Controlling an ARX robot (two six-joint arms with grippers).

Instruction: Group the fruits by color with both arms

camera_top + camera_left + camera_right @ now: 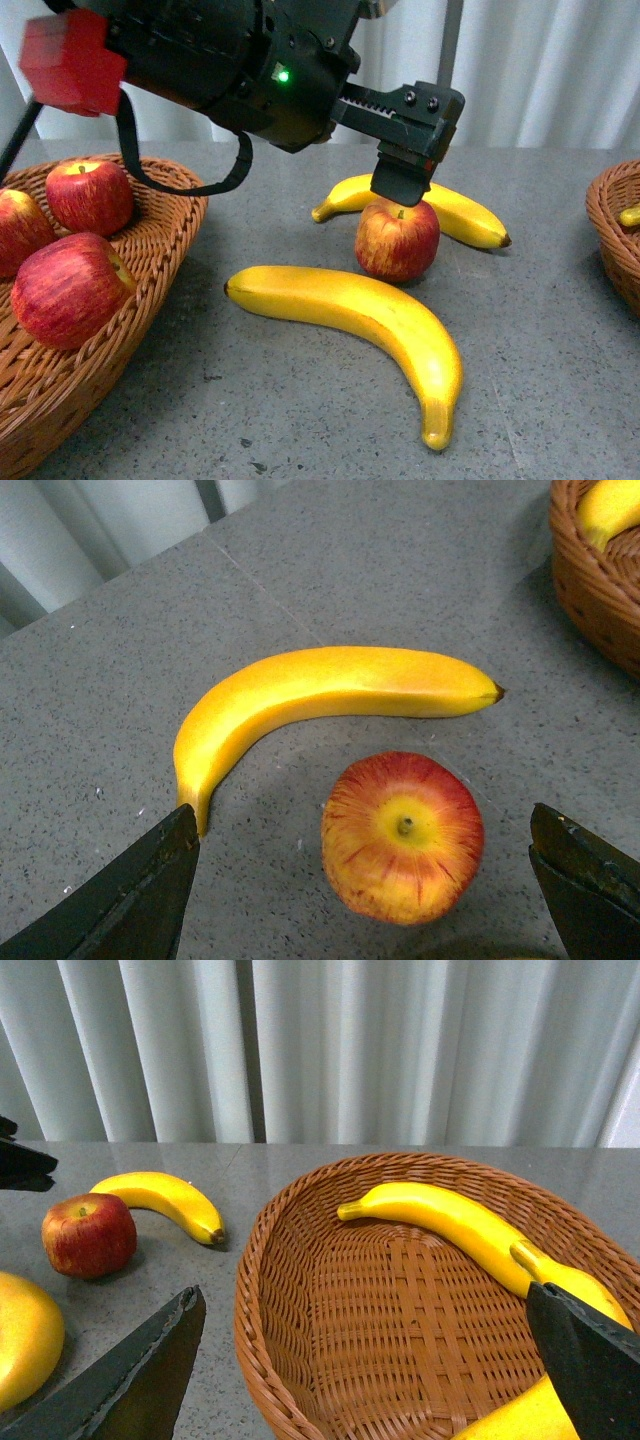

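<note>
1. Left claw (362, 818) hangs wide open right over the loose apple (403, 837), one finger on each side and neither touching, so nothing is held yet
2. Right claw (362, 1305) is open and empty too, poised over the right basket (262, 1260), where bananas (455, 1222) already lie
3. Step in hand, as I judge it: pick up that apple and carry it to the left basket (185, 215), which already holds three apples (88, 195)
4. To do it well, come straight down with the stem centred between the fingers, low enough to close on the widest part; a grip near the top would likely let the round, glossy skin slip out
5. Mind the neighbours: the far banana (462, 213) lies just behind the apple and the near banana (365, 318) curves close in front, so a finger landing on either would nudge it or block the close
6. Close gently, lift clear before swinging left, and aim for a free spot in the basket
7. The apple stands upright on the grey table (560, 350) between the two bananas, stem up; it is red streaked with yellow, yellowest around the stem, smooth and shiny
</note>
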